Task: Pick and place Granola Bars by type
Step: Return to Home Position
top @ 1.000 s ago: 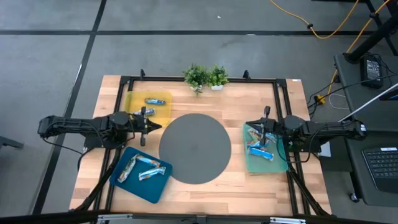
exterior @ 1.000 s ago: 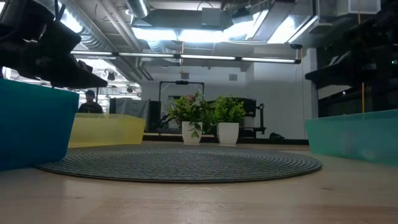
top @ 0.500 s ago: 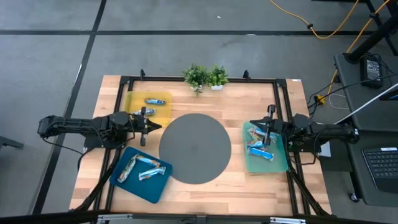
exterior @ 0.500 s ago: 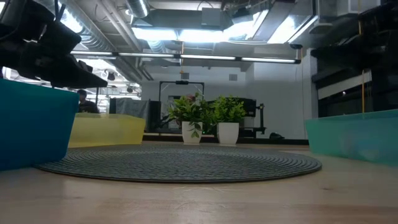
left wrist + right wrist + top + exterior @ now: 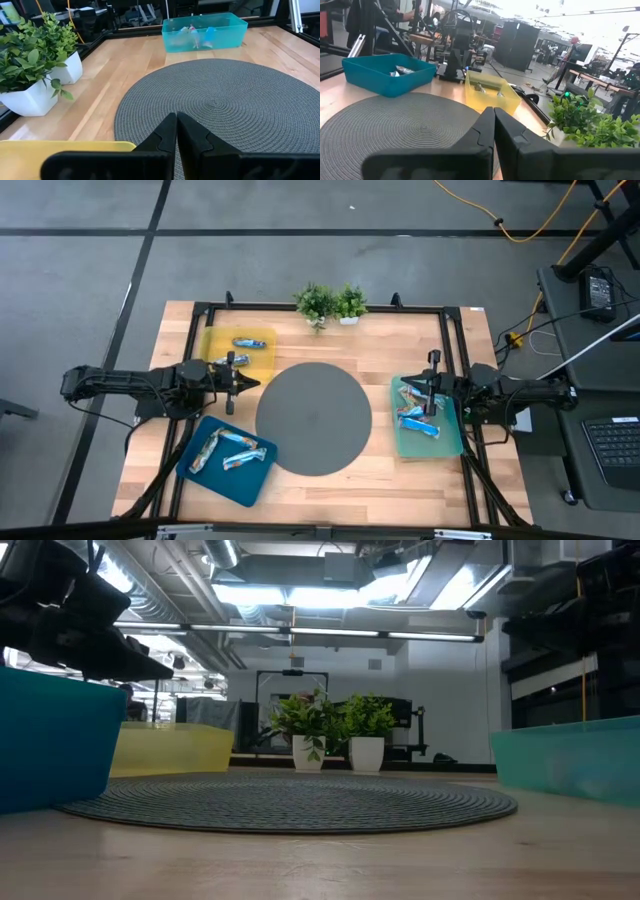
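Note:
Granola bars lie in three trays. Blue-wrapped ones (image 5: pixel 251 342) are in the yellow tray (image 5: pixel 212 340), silver and multicoloured ones (image 5: pixel 238 454) in the blue tray (image 5: pixel 255 485), and blue and red ones (image 5: pixel 417 421) in the teal tray (image 5: pixel 450 442). My left gripper (image 5: pixel 256 383) hovers shut between the yellow tray and the round grey mat (image 5: pixel 314 418); its closed fingertips (image 5: pixel 176 125) point across the mat. My right gripper (image 5: pixel 403 387) hovers shut over the teal tray's left edge; its closed fingertips (image 5: pixel 494 120) face the mat. Neither holds anything.
Two small potted plants (image 5: pixel 331 303) stand at the table's far edge, behind the mat. A black frame (image 5: pixel 450 320) runs around the tabletop. Bare wood shows near the table's near edge (image 5: pixel 340 495). People and workshop gear show in the room beyond the table.
My right gripper has risen a little, over the teal tray, staying shut. The bars and trays have not moved.

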